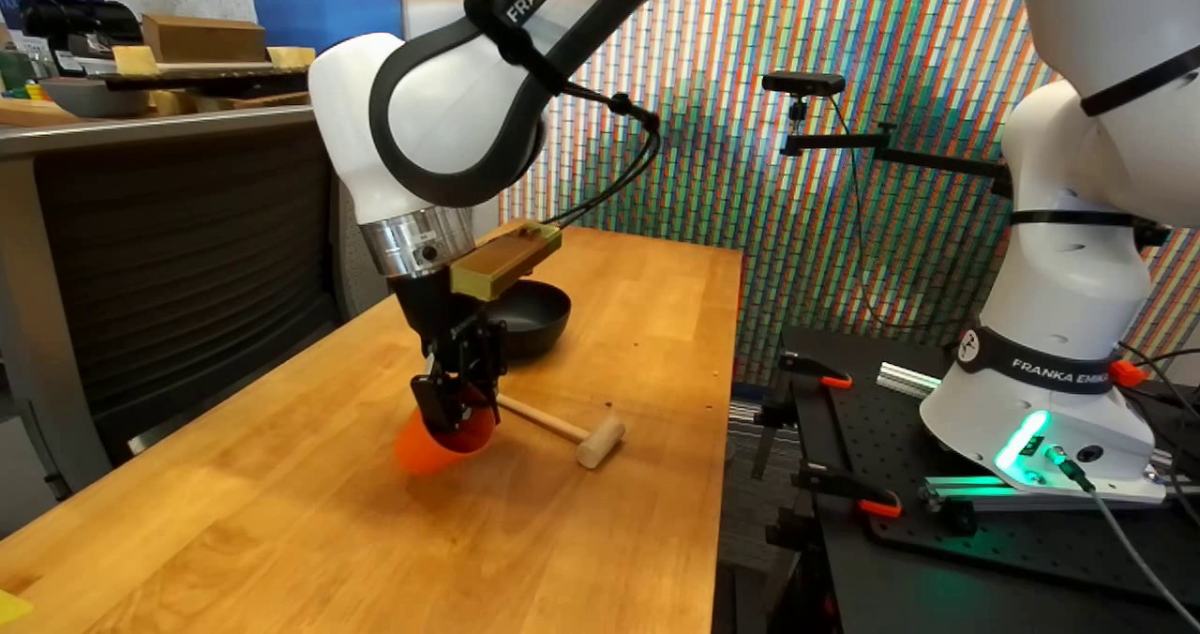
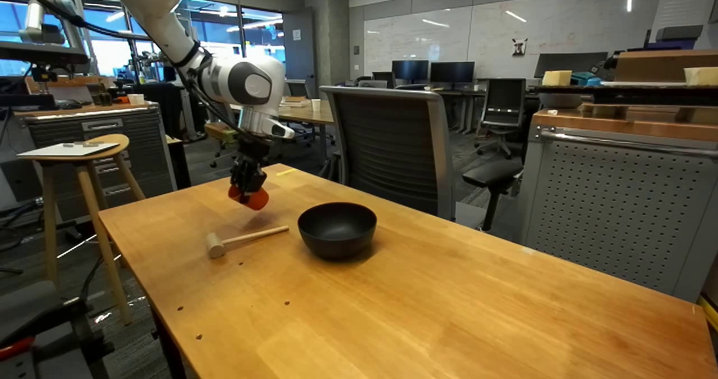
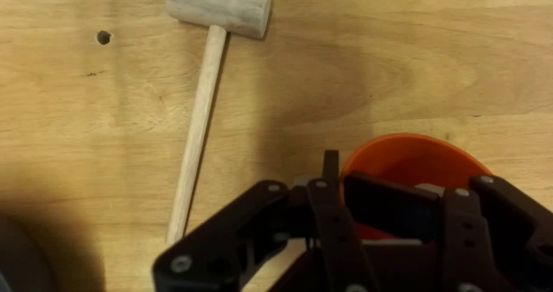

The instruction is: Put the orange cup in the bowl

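Note:
The orange cup (image 1: 424, 448) is tilted and held above the table. It also shows in another exterior view (image 2: 258, 199) and in the wrist view (image 3: 414, 153). My gripper (image 3: 340, 175) is shut on the cup's wall, with one finger inside and one outside. The gripper also shows in both exterior views (image 1: 455, 414) (image 2: 245, 195). The black bowl (image 2: 336, 239) stands upright on the table, apart from the cup. In an exterior view the bowl (image 1: 539, 320) is partly hidden behind the gripper. A dark curved edge at the wrist view's lower left appears to be the bowl (image 3: 19, 261).
A small wooden mallet (image 2: 216, 245) lies on the table between the gripper and the robot-side edge; it also shows in the wrist view (image 3: 218, 7). Its handle points towards the bowl's side. A chair (image 2: 392, 149) stands against the table's long edge. A yellow strip (image 2: 286, 171) lies at a corner.

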Available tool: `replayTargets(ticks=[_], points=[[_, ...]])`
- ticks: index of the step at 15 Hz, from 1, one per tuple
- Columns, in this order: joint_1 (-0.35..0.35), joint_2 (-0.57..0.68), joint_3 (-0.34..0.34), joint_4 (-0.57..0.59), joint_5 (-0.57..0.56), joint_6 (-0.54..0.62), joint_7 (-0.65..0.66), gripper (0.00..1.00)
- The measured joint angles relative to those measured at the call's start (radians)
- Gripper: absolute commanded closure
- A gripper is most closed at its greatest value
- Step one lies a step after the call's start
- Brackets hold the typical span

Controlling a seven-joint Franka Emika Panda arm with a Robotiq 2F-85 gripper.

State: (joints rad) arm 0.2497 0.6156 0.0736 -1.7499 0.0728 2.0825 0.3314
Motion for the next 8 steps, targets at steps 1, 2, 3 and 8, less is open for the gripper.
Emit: replayTargets(ticks=[1, 2, 3, 8], points=[[0.01, -0.008, 0.002, 0.007, -0.011, -0.019, 0.001, 0.97], [0.023, -0.015, 0.005, 0.014, -0.019, -0.037, 0.002, 0.97], [0.036, -0.02, 0.009, 0.023, -0.025, -0.056, 0.003, 0.97], [0.093, -0.024, 0.019, 0.072, -0.073, -0.116, 0.043, 0.97]])
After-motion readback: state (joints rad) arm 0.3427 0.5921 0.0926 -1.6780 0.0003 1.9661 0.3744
